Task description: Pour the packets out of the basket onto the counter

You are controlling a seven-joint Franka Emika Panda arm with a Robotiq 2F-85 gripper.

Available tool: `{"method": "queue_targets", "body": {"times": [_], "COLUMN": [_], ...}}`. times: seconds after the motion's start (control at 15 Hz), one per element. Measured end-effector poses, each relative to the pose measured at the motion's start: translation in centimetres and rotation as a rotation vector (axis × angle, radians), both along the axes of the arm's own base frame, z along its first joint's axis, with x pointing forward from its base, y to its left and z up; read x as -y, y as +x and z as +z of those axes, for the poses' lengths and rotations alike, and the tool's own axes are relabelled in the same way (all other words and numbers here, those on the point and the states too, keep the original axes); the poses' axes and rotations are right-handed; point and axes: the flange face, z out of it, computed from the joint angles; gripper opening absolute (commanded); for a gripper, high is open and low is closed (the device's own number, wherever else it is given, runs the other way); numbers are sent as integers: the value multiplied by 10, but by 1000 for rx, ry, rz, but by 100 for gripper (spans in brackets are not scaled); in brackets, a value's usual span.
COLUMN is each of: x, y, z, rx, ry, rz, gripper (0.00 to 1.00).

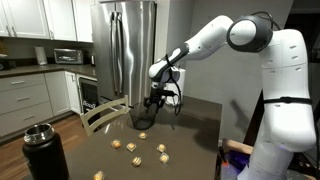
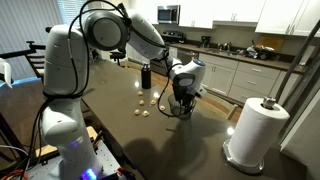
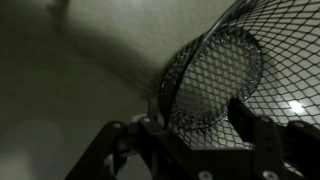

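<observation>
The dark wire-mesh basket stands upright on the dark brown counter. My gripper is opening at its rim. In the wrist view the basket looks empty, with its mesh wall between the fingers of the gripper. Several small tan packets lie scattered on the counter beside the basket.
A black flask stands on the counter. A paper towel roll stands at one end. A wooden chair back sits at the counter edge. A steel fridge and white kitchen cabinets are behind.
</observation>
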Motion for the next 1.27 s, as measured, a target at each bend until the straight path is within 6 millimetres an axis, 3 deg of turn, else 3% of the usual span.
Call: {"method": "queue_targets", "body": {"times": [0.33, 0.53, 0.93, 1.27], "x": [-41, -55, -70, -94], "y": [-1, -8, -20, -28], "z": [54, 74, 81, 81], "rx": [60, 60, 43, 36], "ry": [-52, -120, -207, -245], "rz": [74, 75, 98, 177], "gripper": [100, 100, 100, 100]}}
